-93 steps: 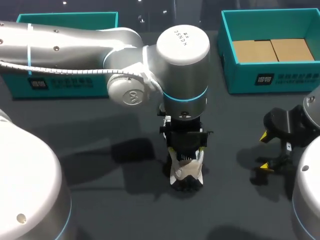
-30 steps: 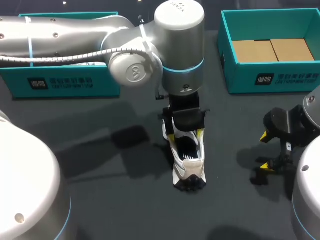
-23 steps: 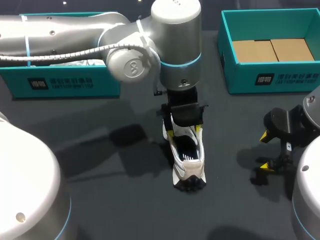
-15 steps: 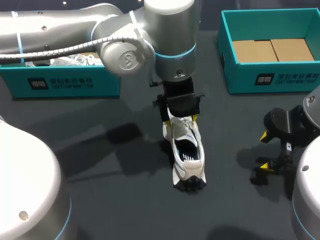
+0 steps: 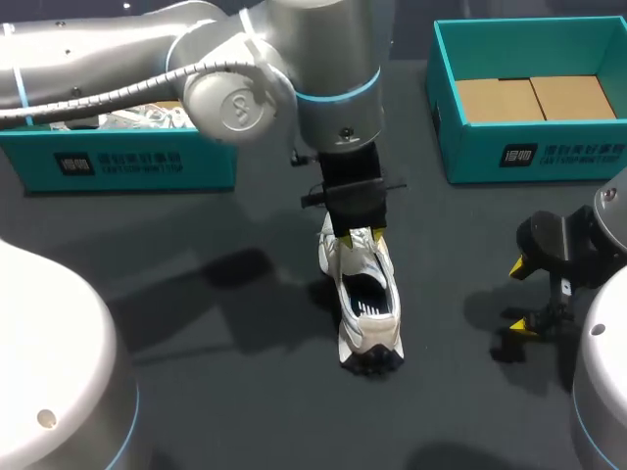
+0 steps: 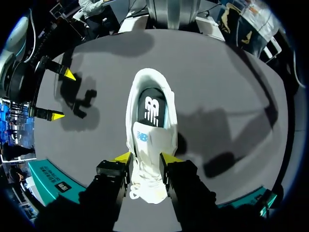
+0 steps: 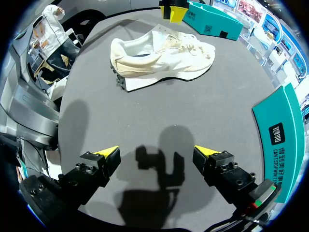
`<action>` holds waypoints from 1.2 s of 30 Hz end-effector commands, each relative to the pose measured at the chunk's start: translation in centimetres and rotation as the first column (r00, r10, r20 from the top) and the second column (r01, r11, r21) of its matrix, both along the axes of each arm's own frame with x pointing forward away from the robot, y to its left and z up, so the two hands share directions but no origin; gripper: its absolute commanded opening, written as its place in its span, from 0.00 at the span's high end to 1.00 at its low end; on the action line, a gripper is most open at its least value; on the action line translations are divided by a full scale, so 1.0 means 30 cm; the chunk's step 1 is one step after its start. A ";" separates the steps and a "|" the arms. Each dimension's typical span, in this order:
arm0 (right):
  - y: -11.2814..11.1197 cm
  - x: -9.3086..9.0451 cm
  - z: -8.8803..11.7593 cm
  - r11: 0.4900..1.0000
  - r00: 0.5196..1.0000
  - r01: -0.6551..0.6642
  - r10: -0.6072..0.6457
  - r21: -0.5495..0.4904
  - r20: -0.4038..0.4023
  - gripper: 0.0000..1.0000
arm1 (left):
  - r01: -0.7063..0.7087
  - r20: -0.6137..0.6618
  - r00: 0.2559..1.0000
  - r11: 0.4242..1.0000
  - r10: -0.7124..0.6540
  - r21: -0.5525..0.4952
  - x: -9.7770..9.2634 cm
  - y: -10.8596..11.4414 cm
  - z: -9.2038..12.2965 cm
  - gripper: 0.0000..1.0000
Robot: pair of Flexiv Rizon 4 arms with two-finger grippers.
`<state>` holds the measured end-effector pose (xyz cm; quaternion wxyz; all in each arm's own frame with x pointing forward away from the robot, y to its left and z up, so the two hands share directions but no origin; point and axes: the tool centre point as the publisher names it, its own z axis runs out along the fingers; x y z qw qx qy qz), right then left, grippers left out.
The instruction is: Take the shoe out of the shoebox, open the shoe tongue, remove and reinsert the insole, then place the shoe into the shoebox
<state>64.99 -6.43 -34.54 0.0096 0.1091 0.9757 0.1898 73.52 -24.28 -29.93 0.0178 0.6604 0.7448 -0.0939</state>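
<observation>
A white shoe (image 5: 364, 299) stands on the dark table, heel toward me, with its dark insole (image 6: 151, 107) showing in the opening. My left gripper (image 5: 354, 236) hangs over the laced front. In the left wrist view its yellow fingertips (image 6: 122, 157) press the upper from both sides, just past the tongue (image 6: 143, 137), so the left gripper (image 6: 145, 158) is shut on the shoe (image 6: 149, 121). My right gripper (image 5: 525, 294) stays to the right of the shoe, near the table, open and holding nothing. In the right wrist view the right gripper (image 7: 157, 152) faces the shoe (image 7: 159, 53) side-on.
A teal shoebox (image 5: 529, 149) with a cardboard floor stands at the back right. Another teal box (image 5: 127, 162) at the back left holds white stuff, partly hidden by my left arm. Bare table lies between the shoe and the right gripper.
My left gripper has slid from above the shoe's opening toward its front, and its fingers have closed in on the laced upper. The shoe and the right arm have not moved.
</observation>
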 end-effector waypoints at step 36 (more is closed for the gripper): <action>-0.002 -0.008 0.004 1.000 1.000 0.001 -0.001 -0.001 0.003 0.00 | -0.284 -0.130 0.953 0.956 0.272 -0.080 -0.203 0.038 0.122 0.00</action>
